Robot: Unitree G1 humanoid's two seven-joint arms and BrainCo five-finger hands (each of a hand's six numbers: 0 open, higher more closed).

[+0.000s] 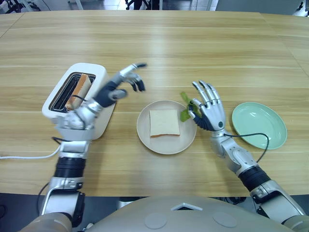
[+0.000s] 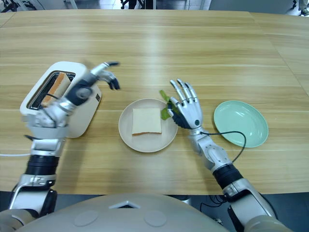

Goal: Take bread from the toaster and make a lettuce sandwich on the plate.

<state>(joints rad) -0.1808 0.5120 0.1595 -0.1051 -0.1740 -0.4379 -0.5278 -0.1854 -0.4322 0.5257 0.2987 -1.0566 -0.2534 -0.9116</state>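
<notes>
A white toaster (image 1: pixel 58 99) stands at the left with one bread slice (image 1: pixel 82 87) sticking up from its slot. My left hand (image 1: pixel 129 79) hovers just right of the toaster's top, fingers loosely bent and holding nothing. A second bread slice (image 1: pixel 164 123) lies flat on the beige plate (image 1: pixel 166 148) in the middle. At that plate's right rim, my right hand (image 1: pixel 208 108) stands palm-in with fingers spread upward. It pinches a small green lettuce leaf (image 1: pixel 184 107) between thumb and forefinger, just right of the bread.
An empty pale green plate (image 1: pixel 259 124) sits to the right of my right hand. The toaster's white cable (image 1: pixel 24 156) trails off to the left near the table's front edge. The far half of the wooden table (image 1: pixel 193 43) is bare.
</notes>
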